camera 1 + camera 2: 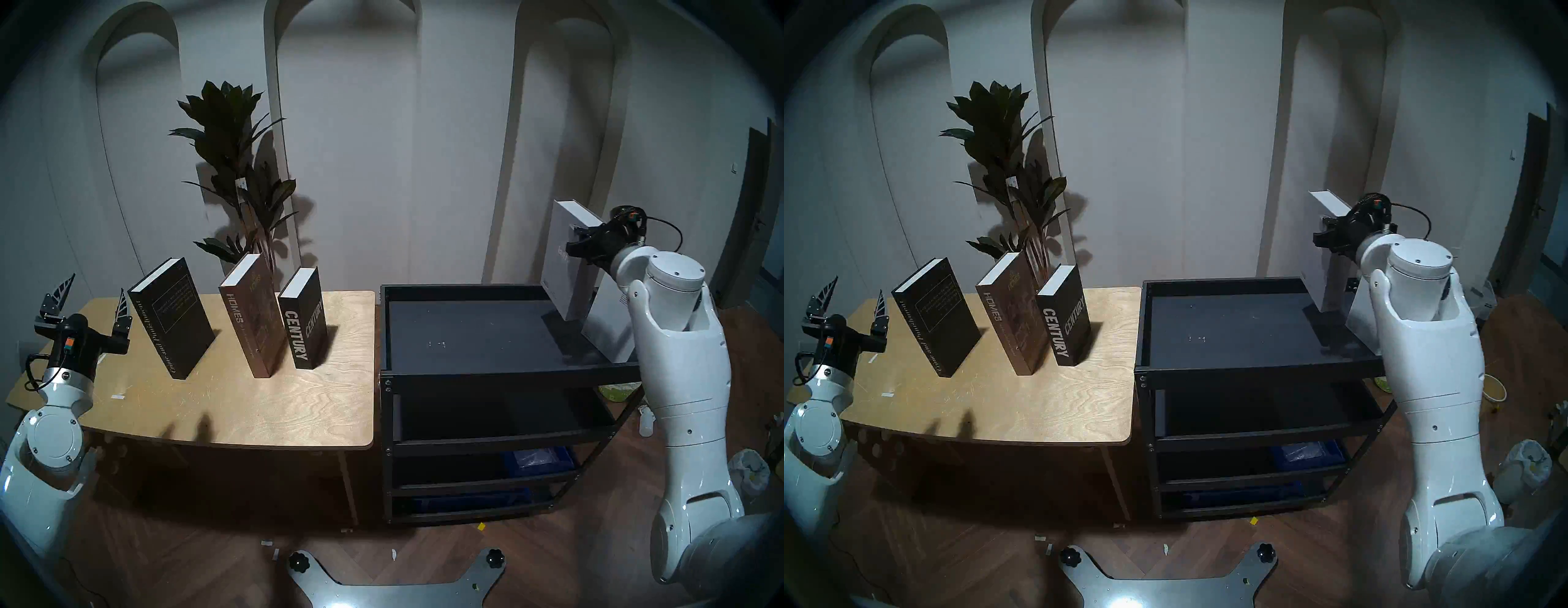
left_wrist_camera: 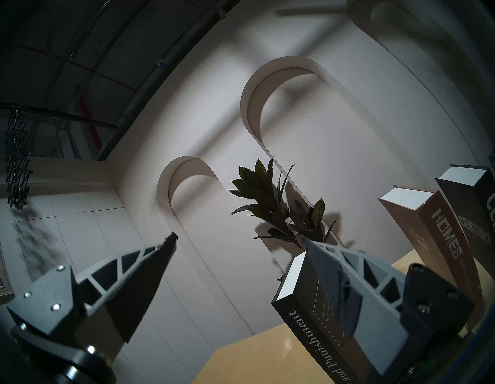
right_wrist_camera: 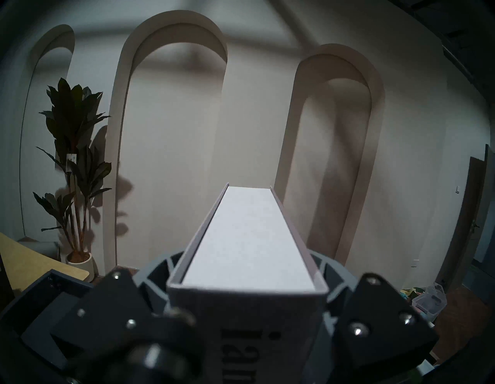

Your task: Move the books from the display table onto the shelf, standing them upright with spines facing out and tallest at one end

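At the right of the head view the right hand (image 1: 580,246) was clamped on the grey book (image 1: 562,271), gripping it by the spine high up, one finger on each cover; the wrist view showed the white page edge (image 3: 247,236) running straight away from the hand. The book was held upright over the far right corner of the black shelf (image 1: 466,335), its lower end in the air above the tray top. Just beside it, nearer the frame's right edge and half hidden by the arm, stood a white book (image 1: 611,327). At the left of the frame three books stood on the plywood surface (image 1: 275,407) in a row, spines toward the camera: the black novel (image 1: 172,316), HOMES (image 1: 250,316) in the middle, and CENTURY (image 1: 302,318). The left hand (image 1: 91,297) hovered at the far left, fingers wide apart and pointing up, holding nothing, just beside the novel. A potted plant (image 1: 237,161) rose behind the surface.
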Controlling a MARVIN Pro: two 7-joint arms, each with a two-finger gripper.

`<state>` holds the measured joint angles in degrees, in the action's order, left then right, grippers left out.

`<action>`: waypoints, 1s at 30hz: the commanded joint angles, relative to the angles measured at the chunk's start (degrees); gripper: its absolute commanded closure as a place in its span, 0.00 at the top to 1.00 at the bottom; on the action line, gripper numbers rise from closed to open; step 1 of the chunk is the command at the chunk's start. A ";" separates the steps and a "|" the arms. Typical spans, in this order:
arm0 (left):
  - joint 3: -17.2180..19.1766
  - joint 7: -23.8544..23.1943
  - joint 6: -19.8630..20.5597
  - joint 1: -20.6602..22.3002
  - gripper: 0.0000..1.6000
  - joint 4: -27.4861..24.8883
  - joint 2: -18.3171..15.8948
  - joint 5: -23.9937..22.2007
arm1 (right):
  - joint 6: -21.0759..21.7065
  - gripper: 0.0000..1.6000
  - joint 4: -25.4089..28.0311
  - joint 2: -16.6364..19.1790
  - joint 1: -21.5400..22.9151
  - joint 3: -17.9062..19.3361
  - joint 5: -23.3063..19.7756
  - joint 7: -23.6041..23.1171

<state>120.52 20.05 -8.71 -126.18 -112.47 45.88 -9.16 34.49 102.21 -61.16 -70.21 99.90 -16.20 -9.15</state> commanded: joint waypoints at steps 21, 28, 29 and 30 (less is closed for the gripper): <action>1.00 0.11 -0.29 0.08 1.00 -0.73 -0.13 0.19 | 6.53 0.00 13.41 5.06 -21.02 21.53 -10.84 -25.70; 1.05 0.08 -0.29 0.04 1.00 -0.76 -0.11 0.20 | 3.85 0.00 9.34 7.89 -16.55 21.93 -10.97 -30.38; 1.05 0.08 -0.29 0.04 1.00 -0.76 -0.11 0.20 | 3.17 0.00 8.44 8.25 -15.84 21.65 -10.66 -30.45; 1.05 0.08 -0.29 0.04 1.00 -0.76 -0.11 0.20 | 2.76 0.00 7.58 8.63 -15.24 21.37 -10.57 -30.81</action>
<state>120.67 20.05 -8.73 -126.21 -112.58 45.89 -9.11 40.99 112.60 -56.37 -89.10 120.71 -26.48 -37.33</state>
